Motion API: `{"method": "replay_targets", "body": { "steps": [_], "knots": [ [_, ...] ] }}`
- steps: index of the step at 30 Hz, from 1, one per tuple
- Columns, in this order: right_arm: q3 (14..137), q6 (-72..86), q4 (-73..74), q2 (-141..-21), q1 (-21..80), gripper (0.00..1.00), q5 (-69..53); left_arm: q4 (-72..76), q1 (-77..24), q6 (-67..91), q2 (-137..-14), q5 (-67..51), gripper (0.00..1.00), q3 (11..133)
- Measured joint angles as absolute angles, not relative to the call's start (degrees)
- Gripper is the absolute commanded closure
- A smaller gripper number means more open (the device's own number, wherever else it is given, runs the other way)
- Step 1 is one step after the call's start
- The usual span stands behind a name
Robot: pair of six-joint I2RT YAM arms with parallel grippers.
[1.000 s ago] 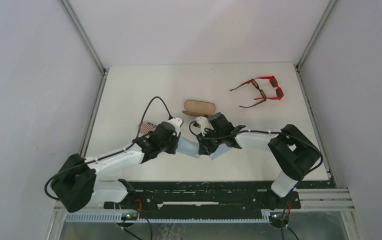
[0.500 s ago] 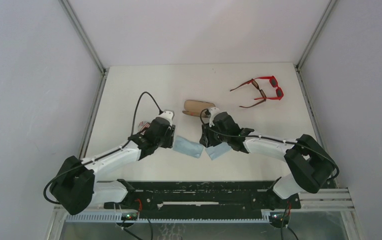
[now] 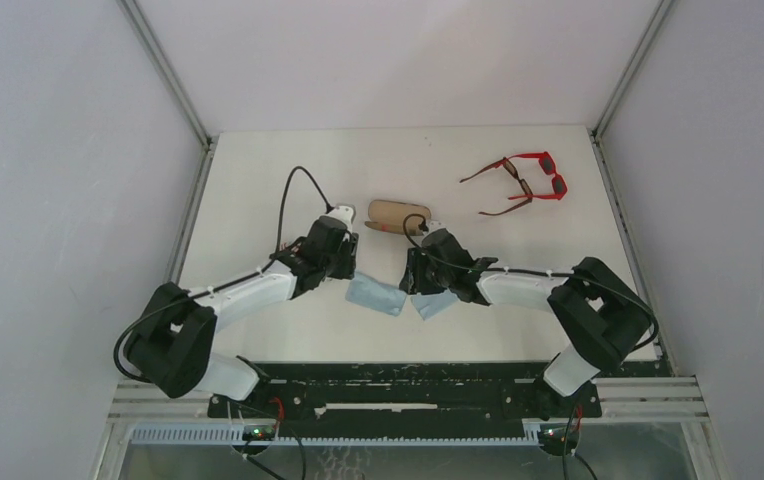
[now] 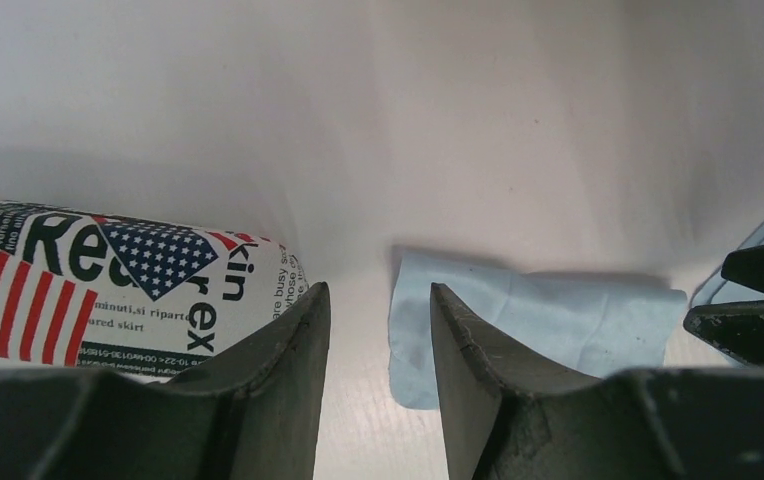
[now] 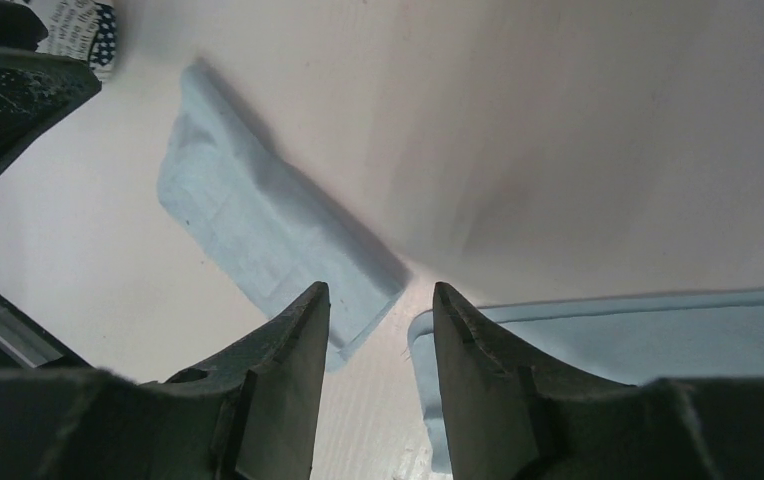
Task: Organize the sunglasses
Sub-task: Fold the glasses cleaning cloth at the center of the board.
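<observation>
At far right, red sunglasses (image 3: 555, 185) and brown sunglasses (image 3: 519, 188) overlap, hard to separate.

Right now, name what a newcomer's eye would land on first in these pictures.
The bright red sunglasses with dark lenses stand out at the far right of the white table, with the slim dark brown sunglasses lying against them. Near the middle, a light blue cloth lies beside a second light blue cloth.

Blue cloth (image 3: 375, 295) beside second cloth (image 3: 436, 305); brown case (image 3: 398, 213) behind; flag-print case (image 4: 108, 280) left
</observation>
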State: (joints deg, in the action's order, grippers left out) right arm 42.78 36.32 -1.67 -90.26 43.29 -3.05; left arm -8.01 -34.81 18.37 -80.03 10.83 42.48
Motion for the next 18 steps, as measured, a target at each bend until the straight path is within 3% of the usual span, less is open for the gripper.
{"method": "replay_targets", "body": {
  "steps": [18],
  "knots": [
    [46.3, 37.1, 0.4, -95.9, 43.3, 0.64, -5.7, -7.5, -33.9, 17.4, -83.5, 8.1, 0.54, 43.0]
  ]
}}
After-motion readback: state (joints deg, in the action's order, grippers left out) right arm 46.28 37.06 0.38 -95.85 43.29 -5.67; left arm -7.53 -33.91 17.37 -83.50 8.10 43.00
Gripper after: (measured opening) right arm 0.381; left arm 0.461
